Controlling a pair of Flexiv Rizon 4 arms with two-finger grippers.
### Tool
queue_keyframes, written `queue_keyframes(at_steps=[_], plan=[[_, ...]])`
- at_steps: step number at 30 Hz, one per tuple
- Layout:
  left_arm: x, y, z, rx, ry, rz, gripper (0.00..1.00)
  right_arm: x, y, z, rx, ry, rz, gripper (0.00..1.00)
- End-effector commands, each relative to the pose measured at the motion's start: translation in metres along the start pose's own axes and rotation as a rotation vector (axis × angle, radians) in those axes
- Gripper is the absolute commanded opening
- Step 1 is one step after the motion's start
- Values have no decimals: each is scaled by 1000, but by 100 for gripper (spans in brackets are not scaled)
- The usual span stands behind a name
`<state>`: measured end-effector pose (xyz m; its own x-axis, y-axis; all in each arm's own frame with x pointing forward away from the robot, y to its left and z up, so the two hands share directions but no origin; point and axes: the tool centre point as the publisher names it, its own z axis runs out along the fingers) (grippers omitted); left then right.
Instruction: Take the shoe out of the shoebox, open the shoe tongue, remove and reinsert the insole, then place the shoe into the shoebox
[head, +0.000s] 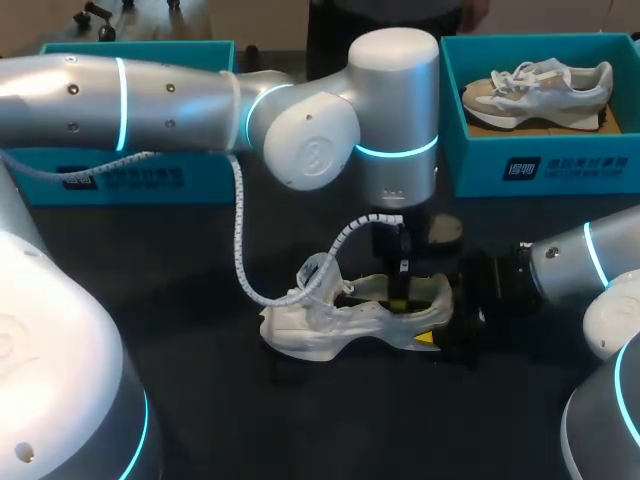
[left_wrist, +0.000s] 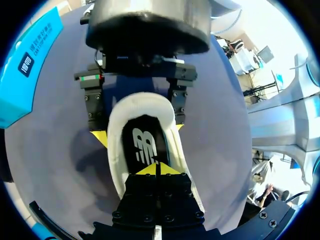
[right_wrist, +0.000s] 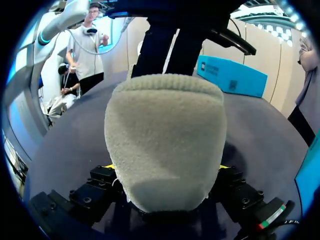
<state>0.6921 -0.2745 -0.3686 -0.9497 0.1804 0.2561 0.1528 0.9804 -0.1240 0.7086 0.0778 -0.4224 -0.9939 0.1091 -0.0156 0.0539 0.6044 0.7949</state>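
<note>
A white shoe stands on the dark table, toe to the left, laces loose. My right gripper comes in from the right and is shut on the heel. In the right wrist view the grey heel fills the gap between its fingers. My left gripper hangs straight down into the shoe's mouth. In the left wrist view its yellow tips are shut together over the dark insole. Whether they pinch the insole is hidden. The right gripper's fingers flank the heel collar.
A blue shoebox at the back right holds a second, beige shoe. Another blue box stands at the back left, behind my left arm. The small tan thing just behind the held shoe is part of my left gripper.
</note>
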Motion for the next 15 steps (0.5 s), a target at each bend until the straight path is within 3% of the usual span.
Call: queue_keyframes(at_steps=[1, 14, 15], plan=[[4, 5, 6, -9, -2, -2, 0, 1, 1, 1, 2, -3, -1, 0], [9, 4, 17, -5, 12, 0, 0, 1, 1, 1, 2, -3, -1, 0], [9, 4, 18, -6, 13, -1, 14, 1, 1, 1, 2, -3, -1, 0]])
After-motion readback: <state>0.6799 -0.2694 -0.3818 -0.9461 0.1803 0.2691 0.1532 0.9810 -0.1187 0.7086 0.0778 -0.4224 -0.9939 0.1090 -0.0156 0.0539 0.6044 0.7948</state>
